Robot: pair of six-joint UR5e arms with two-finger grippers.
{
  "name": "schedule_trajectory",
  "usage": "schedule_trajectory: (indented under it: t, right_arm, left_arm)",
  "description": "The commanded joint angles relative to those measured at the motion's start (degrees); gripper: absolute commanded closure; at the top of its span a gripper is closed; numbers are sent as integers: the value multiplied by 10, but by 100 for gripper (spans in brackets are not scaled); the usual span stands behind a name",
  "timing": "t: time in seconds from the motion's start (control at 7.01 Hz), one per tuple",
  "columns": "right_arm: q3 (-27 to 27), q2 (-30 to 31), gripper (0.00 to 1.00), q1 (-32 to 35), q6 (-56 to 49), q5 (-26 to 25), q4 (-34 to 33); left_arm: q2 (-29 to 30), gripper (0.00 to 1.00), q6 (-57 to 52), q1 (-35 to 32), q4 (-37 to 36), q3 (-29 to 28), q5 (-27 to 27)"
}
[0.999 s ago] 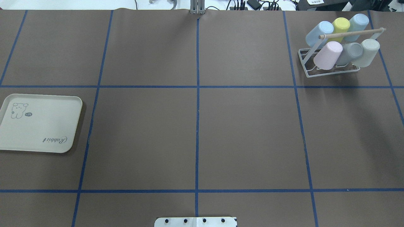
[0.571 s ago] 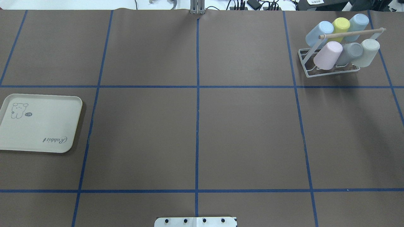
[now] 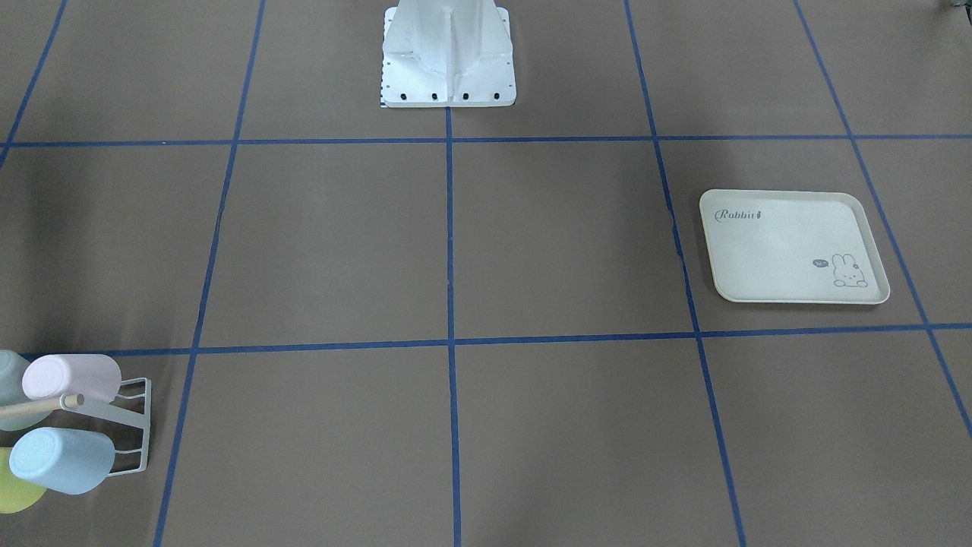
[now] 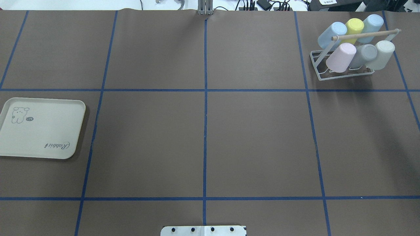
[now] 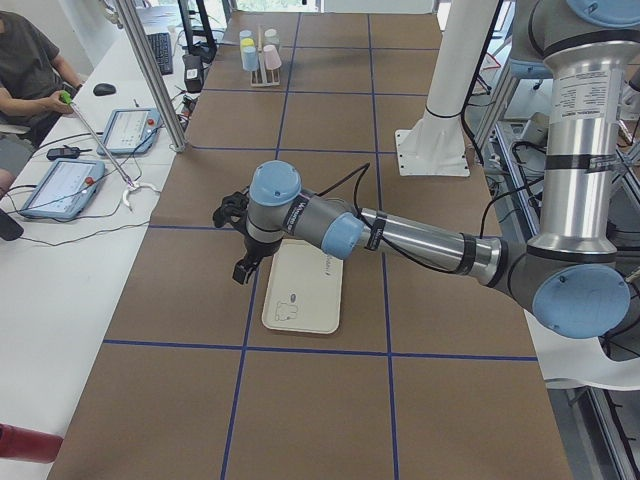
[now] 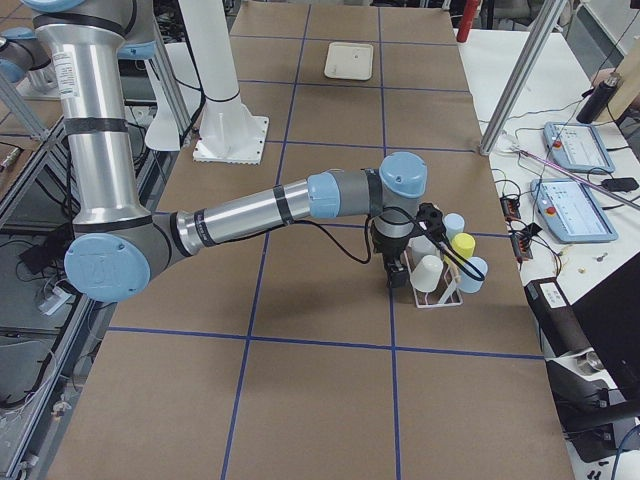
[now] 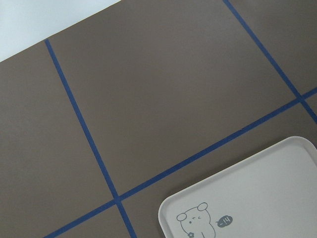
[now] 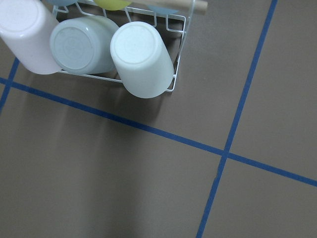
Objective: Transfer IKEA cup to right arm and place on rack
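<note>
Several pastel IKEA cups hang bottom-up on the white wire rack (image 4: 319, 70) at the far right; the palest one (image 4: 384, 54) sits at its end and shows large in the right wrist view (image 8: 141, 58). The right arm reaches out to the rack, and its black gripper (image 6: 396, 277) hangs just beside the rack (image 6: 441, 298). My left gripper (image 5: 243, 268) hovers at the far edge of the cream tray (image 5: 300, 292). Neither gripper shows in the overhead, front or wrist views, so I cannot tell whether they are open or shut.
The rabbit-printed tray (image 4: 39, 128) lies bare at the left of the brown, blue-taped table. The robot's white base (image 3: 448, 57) stands at the middle of the near edge. A person sits at a side desk with tablets (image 5: 65, 185).
</note>
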State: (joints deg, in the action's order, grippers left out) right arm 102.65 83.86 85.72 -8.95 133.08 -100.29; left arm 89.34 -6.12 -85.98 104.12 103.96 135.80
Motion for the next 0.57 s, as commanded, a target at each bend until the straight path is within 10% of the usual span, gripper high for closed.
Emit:
schedule_trajectory:
  t: [0.0,0.43]
  right_arm:
    - [-8,-27,0,-13,47,-1,-6]
    - [-40,-22,0,-9,73,56,-18]
  left_arm:
    - [3,1,1,0,-1,4,3]
    - [2,1,1,0,-1,5,1]
